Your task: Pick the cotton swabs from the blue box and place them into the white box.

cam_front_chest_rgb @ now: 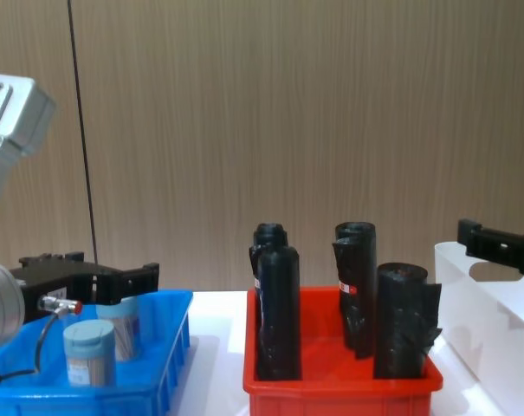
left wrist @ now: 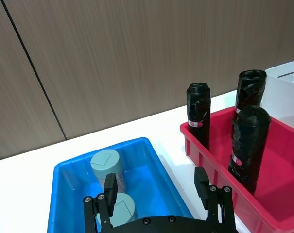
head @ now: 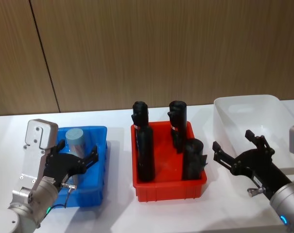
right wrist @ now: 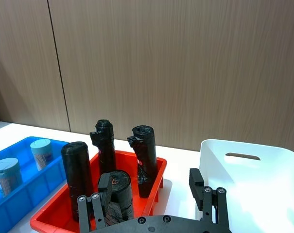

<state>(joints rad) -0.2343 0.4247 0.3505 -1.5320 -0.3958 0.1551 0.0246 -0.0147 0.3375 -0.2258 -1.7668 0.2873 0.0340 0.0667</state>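
Note:
The blue box (head: 99, 160) stands at the table's left with two cotton swab tubs in it. The rear tub (head: 75, 140) stands upright with its pale lid up. In the left wrist view both tubs show, the farther one (left wrist: 105, 167) and the nearer one (left wrist: 123, 209). My left gripper (head: 75, 158) hovers open over the blue box, just above the nearer tub, holding nothing. The white box (head: 244, 104) sits at the far right. My right gripper (head: 233, 141) is open and empty above the table, at the white box's near left corner.
A red bin (head: 166, 187) stands between the two boxes and holds several tall black rolls (head: 146, 153). A wood-panelled wall closes off the back of the white table (head: 117, 213).

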